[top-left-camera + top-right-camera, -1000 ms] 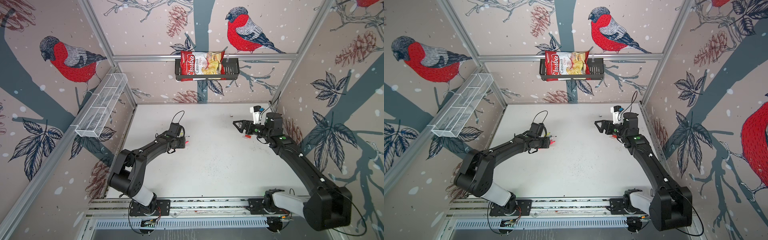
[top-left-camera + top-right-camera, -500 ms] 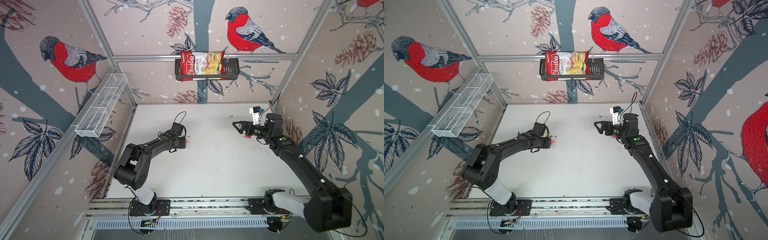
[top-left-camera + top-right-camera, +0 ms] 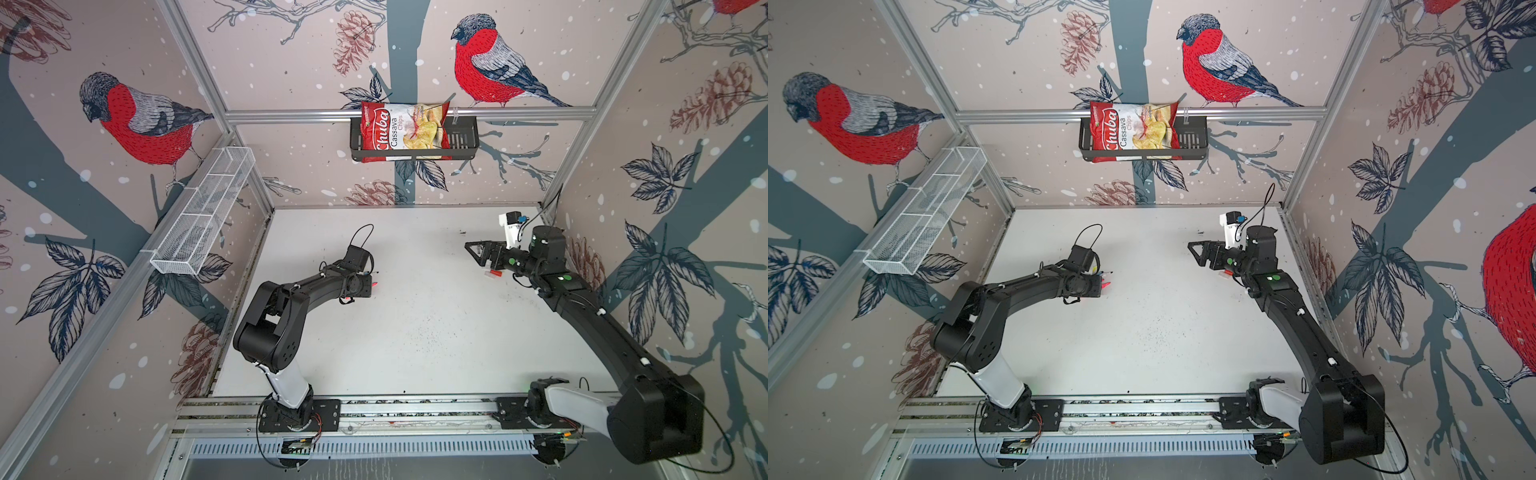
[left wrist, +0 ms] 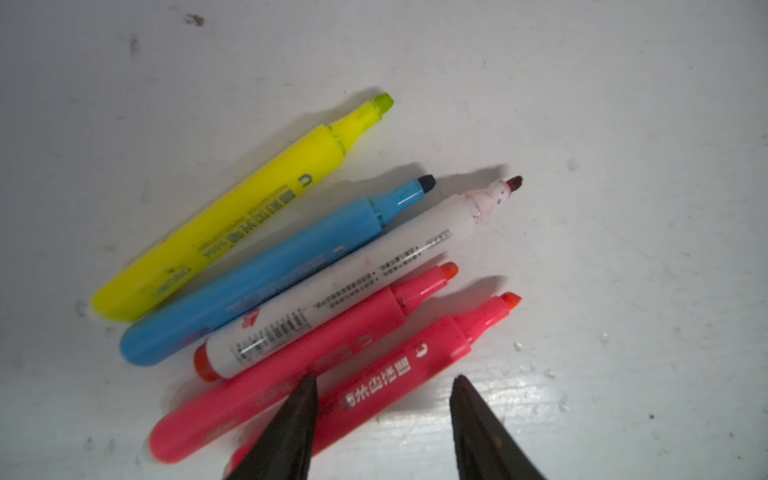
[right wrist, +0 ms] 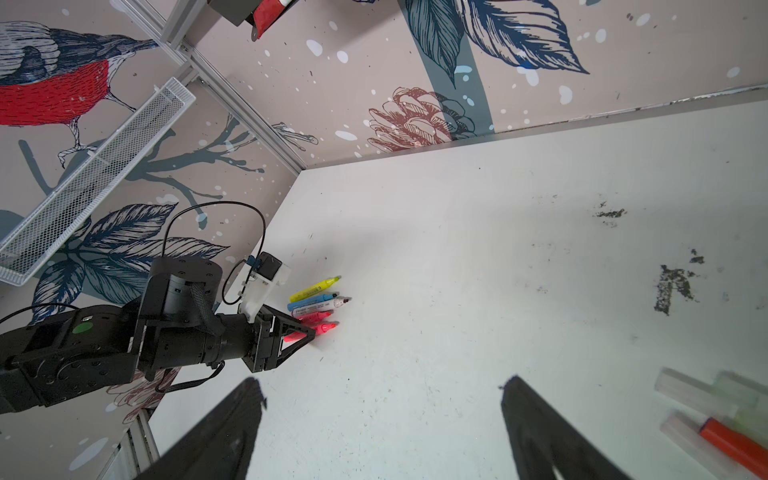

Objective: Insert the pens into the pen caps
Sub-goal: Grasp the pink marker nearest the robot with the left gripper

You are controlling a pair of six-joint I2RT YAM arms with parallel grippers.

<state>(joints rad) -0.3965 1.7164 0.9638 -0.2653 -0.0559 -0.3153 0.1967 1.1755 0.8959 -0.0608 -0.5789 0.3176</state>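
Here parallel pens (image 4: 332,291) point toward centre.

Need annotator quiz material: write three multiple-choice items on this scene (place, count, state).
1. Where is the crinkly red-and-white chip bag? A in the black metal wall basket B in a cardboard box C on a chair
2. How many uncapped plastic marker pens lie side by side? A three B five C seven
3. The left tool's jaws are: A shut tight B open astride a neon pink marker pen C hidden
Key: A, bag sits in basket; B, left wrist view shows five; B, a gap shows beside the pen.
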